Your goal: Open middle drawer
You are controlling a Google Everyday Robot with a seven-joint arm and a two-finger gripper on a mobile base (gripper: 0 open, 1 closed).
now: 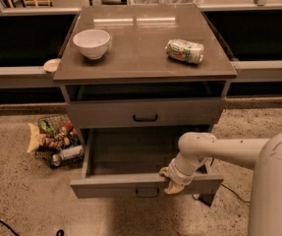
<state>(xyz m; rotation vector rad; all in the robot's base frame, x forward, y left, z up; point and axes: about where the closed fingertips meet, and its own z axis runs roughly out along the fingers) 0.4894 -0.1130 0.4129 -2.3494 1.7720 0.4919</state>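
Note:
The middle drawer (130, 186) is a grey-brown front with a small black bar handle (147, 193). It stands pulled well out of the cabinet, and its shallow grey box (130, 151) looks empty. My gripper (172, 183) sits on the top edge of the drawer front, right of centre, at the end of my white arm (229, 151). The top drawer (145, 113) above it is closed.
On the cabinet top (135, 58) stand a white bowl (91, 43) and a can on its side (184, 51). A wire basket of snacks (57, 141) sits on the floor to the left. A cable (231, 193) lies on the floor to the right.

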